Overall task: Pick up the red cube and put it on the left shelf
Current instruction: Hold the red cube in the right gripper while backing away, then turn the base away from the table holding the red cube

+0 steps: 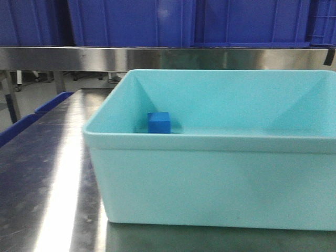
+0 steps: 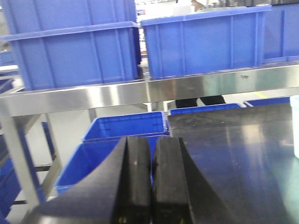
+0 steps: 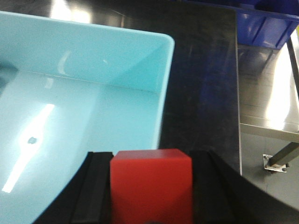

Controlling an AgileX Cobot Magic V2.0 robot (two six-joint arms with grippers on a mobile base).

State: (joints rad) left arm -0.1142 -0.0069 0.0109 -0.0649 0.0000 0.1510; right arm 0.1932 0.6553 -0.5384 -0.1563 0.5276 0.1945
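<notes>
- The right end effector (image 3: 151, 196) grasps the matte red cube (image 3: 151, 179) between black pads, above the smooth turquoise tub (image 3: 93, 56).
- The left end effector (image 2: 152, 182) is clenched on nothing, its fingers pressed together.
- The brushed-steel left shelf (image 2: 140, 93) carries ribbed blue crates (image 2: 205, 42).
- A blue cube (image 1: 158, 123) sits inside the tub.

We are seeing the red cube (image 3: 151, 184) running off the bottom edge of the right wrist view. The tub's (image 1: 210, 173) front wall is hiding the blue cube's (image 1: 158, 122) base. A dark speck (image 3: 32, 139) is proving too small to identify, perhaps a mark.
</notes>
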